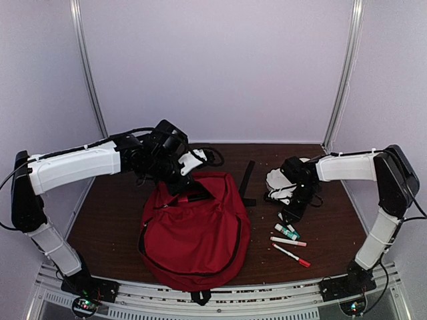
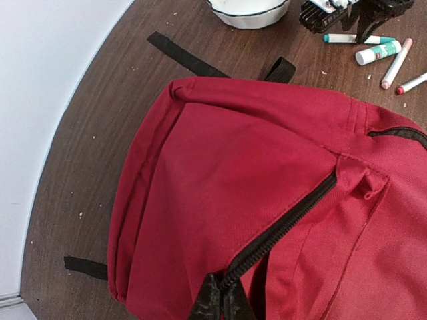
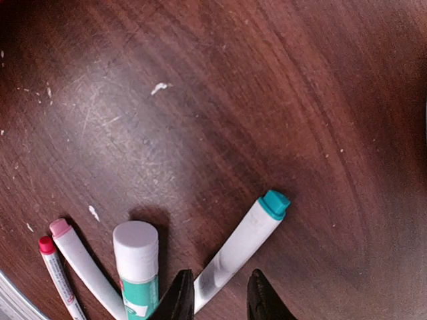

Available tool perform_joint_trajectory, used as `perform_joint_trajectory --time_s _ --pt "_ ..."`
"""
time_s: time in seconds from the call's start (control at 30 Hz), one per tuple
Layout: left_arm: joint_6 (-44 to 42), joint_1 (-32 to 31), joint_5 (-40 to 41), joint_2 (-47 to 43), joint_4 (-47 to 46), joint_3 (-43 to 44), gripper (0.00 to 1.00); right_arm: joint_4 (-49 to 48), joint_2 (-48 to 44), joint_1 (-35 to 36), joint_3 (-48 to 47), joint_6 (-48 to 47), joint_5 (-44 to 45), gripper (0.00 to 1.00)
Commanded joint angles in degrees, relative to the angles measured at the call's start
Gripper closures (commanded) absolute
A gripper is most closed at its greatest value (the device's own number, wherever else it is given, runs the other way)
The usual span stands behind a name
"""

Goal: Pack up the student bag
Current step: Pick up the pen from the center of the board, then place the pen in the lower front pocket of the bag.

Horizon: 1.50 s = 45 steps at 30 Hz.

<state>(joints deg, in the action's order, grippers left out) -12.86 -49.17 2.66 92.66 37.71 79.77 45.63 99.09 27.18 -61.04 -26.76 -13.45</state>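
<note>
The student bag [image 1: 193,233], a large red backpack, lies in the middle of the table with its top end lifted. My left gripper [image 1: 181,185] is shut on the end of the bag's black zipper [image 2: 287,223], its tips [image 2: 223,300] pinched together there. My right gripper [image 1: 291,215] is low over the table to the right of the bag. Its jaws [image 3: 219,297] straddle a white marker with a teal cap [image 3: 240,250]. The left finger touches the marker and a gap shows at the right finger.
A teal glue stick [image 3: 137,257], a pink-capped marker [image 3: 80,263] and a red-capped marker [image 3: 57,273] lie just in front of the teal marker. A white bowl [image 1: 277,180] sits behind the right gripper. A black bag strap [image 1: 247,181] trails across the table.
</note>
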Motion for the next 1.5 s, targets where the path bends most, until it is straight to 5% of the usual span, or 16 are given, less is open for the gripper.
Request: perform_joint_trajectory --time_s 0.0,0.43,0.93,1.47 --pt "0.8 0.6 1.5 0.2 -2.1 1.0 1.00 2.7 1.7 -0.4 -2.8 1.7 2.4 0.72" --pt "1.2 0.6 1.4 -1.6 -1.5 1.2 1.00 11.0 6.6 0.0 -6.4 5.3 4.8 0.74" --pt "1.3 0.5 1.8 -3.3 -1.3 0.9 1.00 12.2 7.3 -0.5 -8.3 6.4 1.9 0.94" --pt "1.4 0.5 1.7 -2.6 -1.4 1.0 1.00 14.1 -6.4 2.3 -18.6 3.9 -6.5 0.96"
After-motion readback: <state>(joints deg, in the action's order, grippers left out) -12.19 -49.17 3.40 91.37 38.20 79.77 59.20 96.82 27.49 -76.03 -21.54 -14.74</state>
